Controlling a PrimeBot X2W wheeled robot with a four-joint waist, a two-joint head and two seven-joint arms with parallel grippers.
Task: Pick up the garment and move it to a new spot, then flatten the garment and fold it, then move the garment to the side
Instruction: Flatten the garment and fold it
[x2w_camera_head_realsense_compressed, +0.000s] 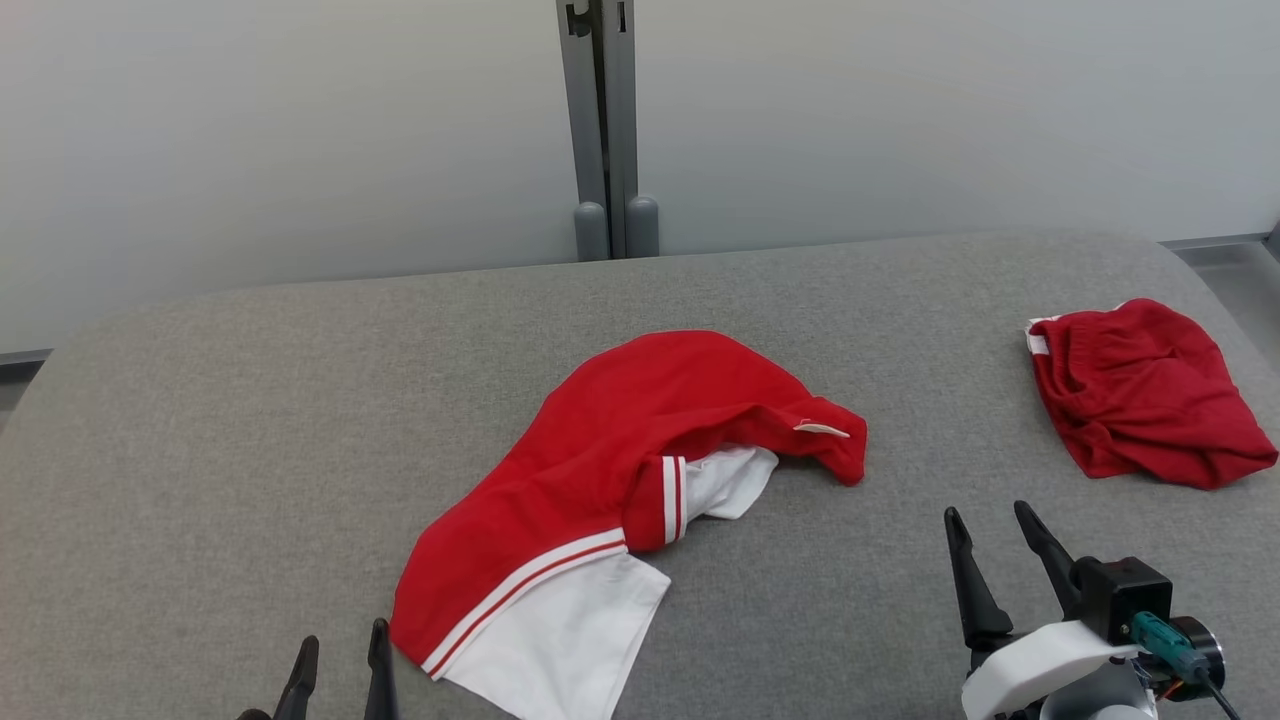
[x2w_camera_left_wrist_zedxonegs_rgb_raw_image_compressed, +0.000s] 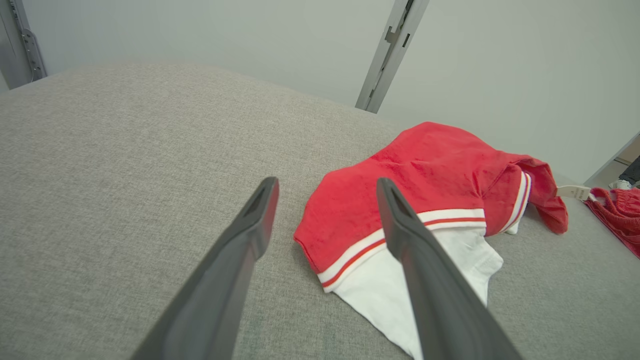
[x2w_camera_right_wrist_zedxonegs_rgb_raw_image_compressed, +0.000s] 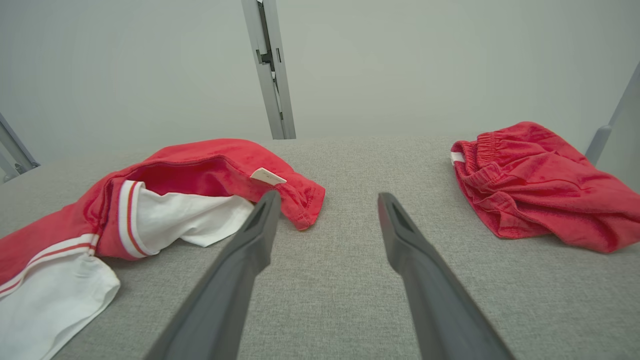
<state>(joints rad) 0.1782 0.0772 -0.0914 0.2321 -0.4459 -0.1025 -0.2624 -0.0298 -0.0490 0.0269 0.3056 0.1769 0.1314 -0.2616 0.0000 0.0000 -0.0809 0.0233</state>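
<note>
Garment (x2w_camera_head_realsense_compressed: 620, 470) lies rumpled around the middle of the grey padded table (x2w_camera_head_realsense_compressed: 200, 450), running from near left toward the centre. It's red w/ white lower parts and red-and-white striped bands. One white section spreads out at the near-left end. Another pokes out from under a folded-over red flap in the middle. A small white tag (x2w_camera_head_realsense_compressed: 822, 429) shows at the opening on the garment's right end, where the red edge curls over. It's not laid flat.

L gripper (x2w_camera_head_realsense_compressed: 344, 633) sits at the near-left edge, jaws spread wide, nothing btwn them. In the head view its right-hand tip is just beside the garment's near-left corner. In the left wrist view that finger (x2w_camera_left_wrist_zedxonegs_rgb_raw_image_compressed: 430, 280) crosses in front of the striped band and the white part, but can't tell whether it touches the cloth.

R gripper (x2w_camera_head_realsense_compressed: 986, 509) is at the near right, also spread wide and empty, fingers pointing toward the far side. It's over bare table, btwn the garment and a second red garment (x2w_camera_head_realsense_compressed: 1140, 395), apart from both. In the right wrist view the garment's curled right end lies just past its left-hand tip.

The second red garment is bunched up w/ a gathered elastic waistband, at the far right of the table near the edge. Behind the table are pale wall panels (x2w_camera_head_realsense_compressed: 300, 150) w/ a grey vertical post (x2w_camera_head_realsense_compressed: 600, 120) at centre.
</note>
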